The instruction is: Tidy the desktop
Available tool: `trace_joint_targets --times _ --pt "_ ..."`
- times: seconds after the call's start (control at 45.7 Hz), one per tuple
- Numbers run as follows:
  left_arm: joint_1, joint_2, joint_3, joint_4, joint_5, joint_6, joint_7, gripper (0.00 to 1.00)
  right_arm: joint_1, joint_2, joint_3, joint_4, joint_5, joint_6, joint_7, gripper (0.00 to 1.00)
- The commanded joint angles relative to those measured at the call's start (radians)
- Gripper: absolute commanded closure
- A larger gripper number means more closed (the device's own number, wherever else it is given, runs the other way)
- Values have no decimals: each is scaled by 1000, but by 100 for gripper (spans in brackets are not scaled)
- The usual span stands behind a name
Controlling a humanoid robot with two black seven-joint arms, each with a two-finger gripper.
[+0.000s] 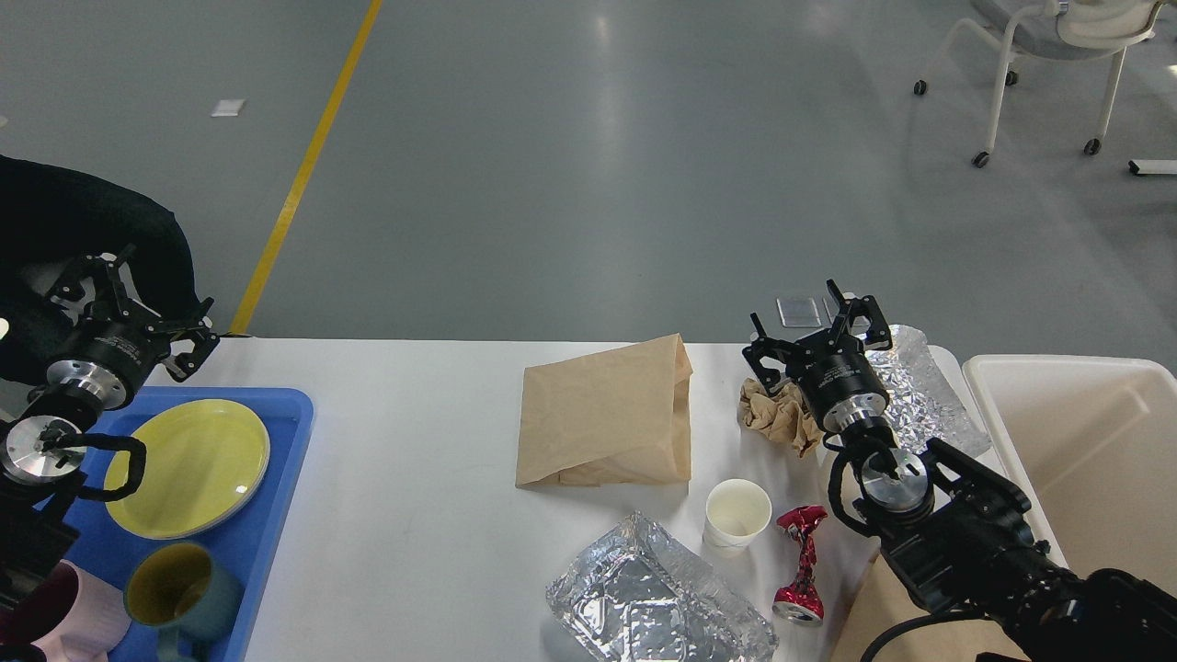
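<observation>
Head view. The white bench (414, 441) fills the lower half of the field, its long axis running left to right. At its left end a blue tray (280, 460) holds a yellow plate (188, 467), a teal mug (175, 593) and a pink mug (78, 616). The litter lies right of centre: a flat brown paper bag (602, 418), a crumpled paper wad (777, 416), a white paper cup (737, 515), a crushed red can (800, 565) and two foil sheets, one near (657, 602), one at the far right corner (919, 386). A cream bin (1071, 432) stands just beyond the bench's right end.

The right gripper (814, 336) hangs with fingers spread and empty, just behind and above the paper wad, between wad and far foil. The left gripper (133, 299), also spread and empty, hovers over the far left corner beside the tray, well apart from the litter.

The right arm is plainly the nearer to every scrap; the wad lies immediately below and toward the robot from its fingers, the bin to its right.
</observation>
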Motion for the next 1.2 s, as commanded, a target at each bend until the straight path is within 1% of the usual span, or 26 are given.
trace_joint_targets --times 0.0,0.197,0.285,0.372,0.482,0.526,0.591,0.723,1.183 --pt "1 -40 -1 -1 2 -10 0 4 0 0 0 -1 0 0 0 0" --pt "-4 -48 0 -1 3 -13 -3 4 0 0 0 -1 0 0 0 0" --pt "1 -51 0 -1 3 -13 -26 4 0 0 0 -1 0 0 0 0" --pt "2 -62 0 -1 3 -16 -86 3 0 0 0 -1 0 0 0 0" --pt "27 -86 -1 -1 2 -27 -193 4 0 0 0 -1 0 0 0 0" --pt "45 -106 -6 -1 3 -30 -230 3 0 0 0 -1 0 0 0 0" --pt "52 -117 -6 -1 0 -33 -261 3 0 0 0 -1 0 0 0 0" --pt "52 -117 -7 -1 0 -33 -267 3 0 0 0 -1 0 0 0 0" --pt "53 -119 -15 -1 0 -33 -267 3 0 0 0 1 0 0 0 0"
